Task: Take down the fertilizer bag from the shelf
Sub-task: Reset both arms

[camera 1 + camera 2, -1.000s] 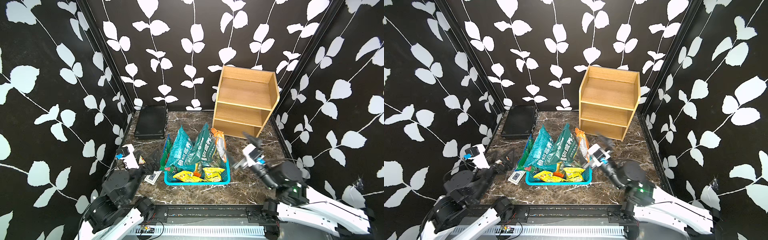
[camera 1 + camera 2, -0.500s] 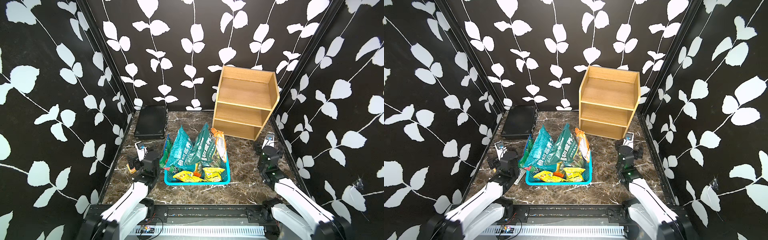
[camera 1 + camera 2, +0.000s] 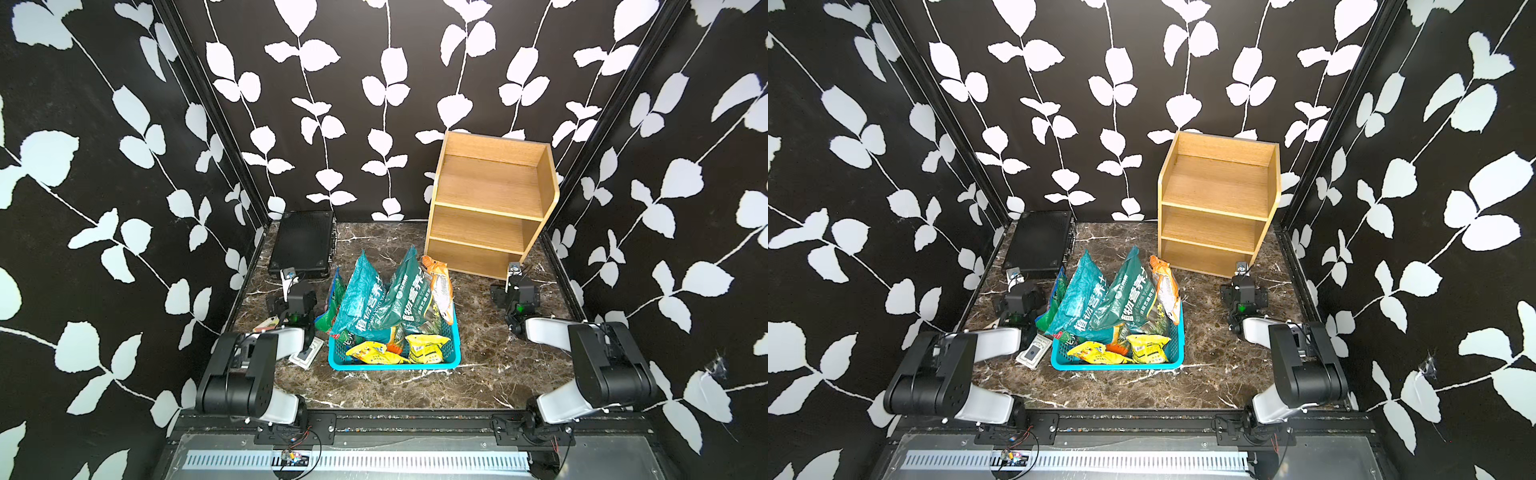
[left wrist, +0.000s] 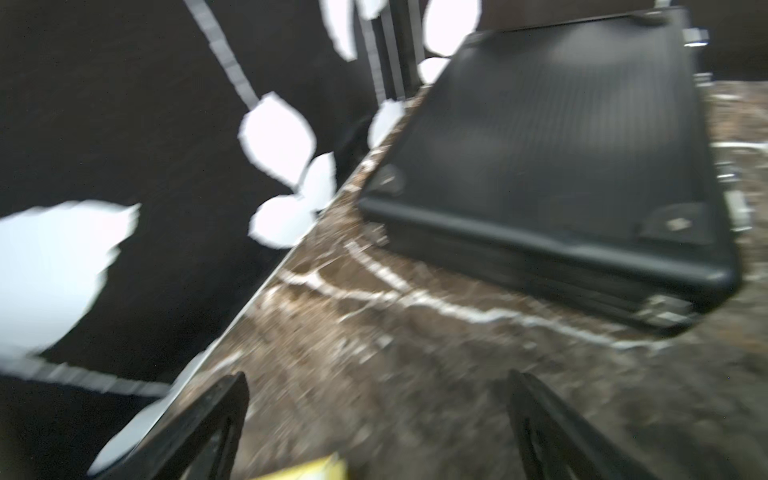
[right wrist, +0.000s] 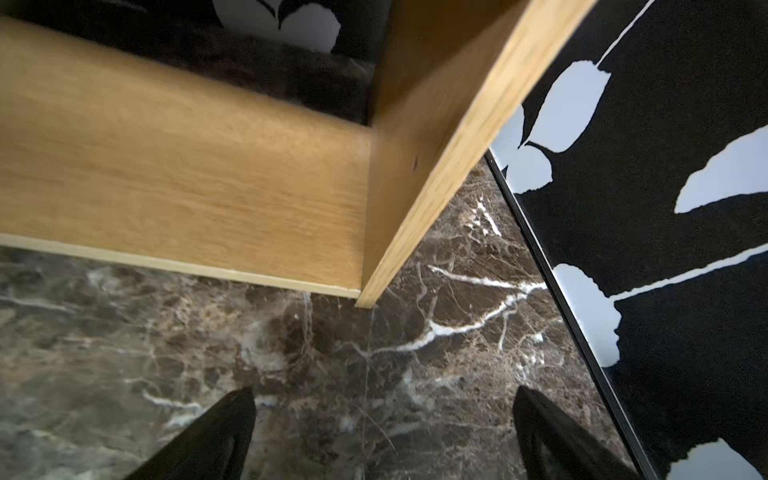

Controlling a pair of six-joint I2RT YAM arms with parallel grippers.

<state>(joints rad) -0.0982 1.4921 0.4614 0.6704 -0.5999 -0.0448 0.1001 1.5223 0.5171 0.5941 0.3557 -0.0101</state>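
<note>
Shelf: one light-brown wooden three-tier open-front shelf (image 3: 490,203) (image 3: 1217,195), standing back right on your dark brown marble counter (image 3: 415,386), close to the leaf-print walls.
Basket: one blue perforated plastic basket (image 3: 395,365) (image 3: 1113,365), mid-counter, in front and to the left of the shelf, apart from it.
Basket contents, counted: two big teal bags with white print (image 3: 361,299) (image 3: 409,291), upright and leaning together. One orange-and-white bag (image 3: 440,286), upright at the right side. One smaller green bag (image 3: 332,307) at the left edge. Two yellow packets (image 3: 372,353) (image 3: 426,347), lying flat in front.
Fertilizer bag: every bag you can see is in the basket. Which one is the fertilizer, can't tell; the print is too small.
Left gripper (image 4: 377,376): jaws spread wide with nothing between them, low over bare counter just short of the black case. The wrist view is blurred.
Right gripper (image 5: 384,390): jaws spread wide and holding nothing, over bare counter near the shelf's front bottom corner (image 5: 361,297), not touching it.
Other: one flat black hard case (image 3: 303,241) (image 4: 561,145), back left on the counter. One white flat card-like item (image 3: 307,353) (image 3: 1034,353), just beside the basket's left front corner, partly under your left arm.
</note>
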